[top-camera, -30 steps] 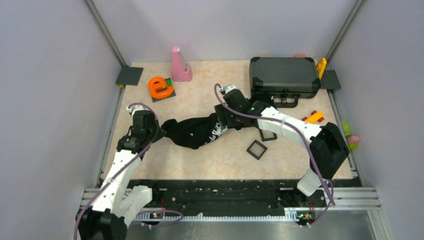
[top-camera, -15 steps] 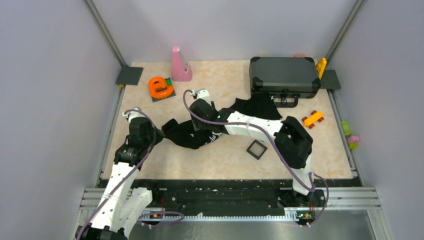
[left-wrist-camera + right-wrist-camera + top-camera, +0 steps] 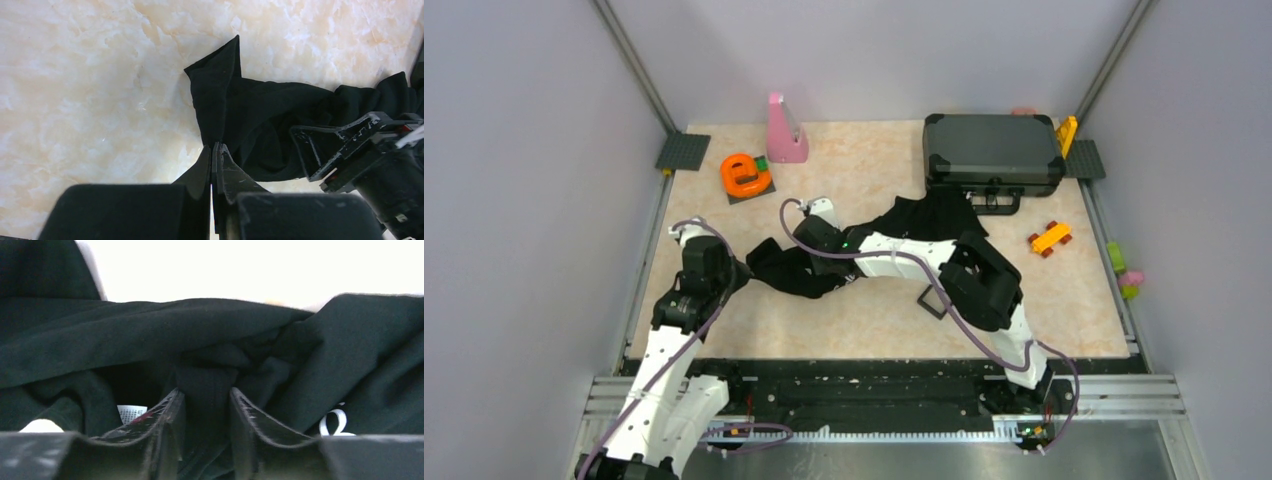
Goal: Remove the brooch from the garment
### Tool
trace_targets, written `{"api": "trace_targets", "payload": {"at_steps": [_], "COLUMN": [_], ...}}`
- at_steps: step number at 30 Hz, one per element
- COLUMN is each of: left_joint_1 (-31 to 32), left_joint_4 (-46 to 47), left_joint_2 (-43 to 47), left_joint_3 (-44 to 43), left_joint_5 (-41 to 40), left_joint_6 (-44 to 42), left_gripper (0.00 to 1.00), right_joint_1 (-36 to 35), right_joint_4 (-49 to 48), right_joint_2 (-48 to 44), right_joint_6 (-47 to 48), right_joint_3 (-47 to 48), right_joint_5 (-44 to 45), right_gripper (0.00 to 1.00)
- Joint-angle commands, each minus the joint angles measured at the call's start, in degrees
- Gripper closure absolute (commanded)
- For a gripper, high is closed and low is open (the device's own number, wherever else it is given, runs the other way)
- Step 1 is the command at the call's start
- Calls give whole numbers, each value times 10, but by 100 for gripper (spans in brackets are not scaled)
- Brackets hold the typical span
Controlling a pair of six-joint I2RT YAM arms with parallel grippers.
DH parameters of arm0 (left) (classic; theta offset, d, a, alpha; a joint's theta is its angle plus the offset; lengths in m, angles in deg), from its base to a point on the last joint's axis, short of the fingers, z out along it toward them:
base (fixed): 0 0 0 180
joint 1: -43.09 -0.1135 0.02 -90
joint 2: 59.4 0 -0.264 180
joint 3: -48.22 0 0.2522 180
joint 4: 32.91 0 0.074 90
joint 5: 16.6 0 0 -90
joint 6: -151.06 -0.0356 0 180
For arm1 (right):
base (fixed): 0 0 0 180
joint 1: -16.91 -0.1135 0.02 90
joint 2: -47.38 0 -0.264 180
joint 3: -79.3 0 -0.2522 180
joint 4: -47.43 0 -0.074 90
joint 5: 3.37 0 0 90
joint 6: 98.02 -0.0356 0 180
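The garment (image 3: 796, 276) is a crumpled black shirt stretched across the mat, from my left gripper (image 3: 736, 270) to the case. In the left wrist view, my left gripper (image 3: 215, 146) is shut, with a corner of the garment (image 3: 260, 120) running into its tips. My right gripper (image 3: 802, 252) is pressed down into the shirt's left part. In the right wrist view its jaws (image 3: 205, 392) stand slightly apart. A ribbed fold of the garment (image 3: 150, 335) fills the gap and touches both pads. A white care label (image 3: 131, 413) and white lettering (image 3: 336, 422) show. The brooch is hidden.
A dark hard case (image 3: 992, 148) stands at the back right. An orange ring toy (image 3: 745, 174) and a pink object (image 3: 784, 130) are at the back left. A black square frame (image 3: 929, 299) is partly under my right arm. An orange toy (image 3: 1049, 238) lies at the right.
My right arm swung left from near the case to the shirt's left part, and its jaws narrowed onto a fold. The left gripper stayed shut and shifted slightly.
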Motion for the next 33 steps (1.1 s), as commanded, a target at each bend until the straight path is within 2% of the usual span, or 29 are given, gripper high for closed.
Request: {"api": "trace_targets", "payload": {"at_steps": [1, 2, 4, 7, 11, 16, 20, 23, 26, 29, 33], "left_joint_1": [-2, -3, -3, -3, -3, -3, -3, -3, -3, -3, -2], "left_joint_4": [7, 8, 8, 6, -27, -81, -86, -52, -7, 15, 41], "left_joint_2": [3, 0, -8, -36, -103, -184, -226, -218, -175, -134, -106], "left_joint_3": [-26, -29, -44, -91, -212, -387, -505, -547, -545, -544, -544], "left_joint_5": [-13, -14, -18, -28, -63, -131, -137, -103, -44, 50, 228], "left_joint_6": [2, 1, -3, -10, -33, -75, -111, -138, -164, -162, -97], "left_gripper": [100, 100, 100, 100, 100, 100, 100, 100, 100, 100, 100], "right_joint_1": [-4, -4, -3, 1, 28, 84, 119, 125, 125, 125, 125], "right_joint_4": [8, 16, 27, 47, 58, 54, 48, 27, 23, 7, -35], "right_joint_2": [8, 2, -20, -55, -109, -163, -172, -176, -198, -259, -364], "right_joint_6": [1, 8, 28, 72, 139, 201, 229, 266, 286, 295, 316], "right_joint_3": [37, 45, 62, 107, 174, 259, 357, 416, 436, 406, 324], "right_joint_5": [33, 41, 64, 102, 100, 44, -7, -17, -22, -28, -47], "right_gripper": [82, 94, 100, 100, 100, 100, 100, 100, 100, 100, 100]}}
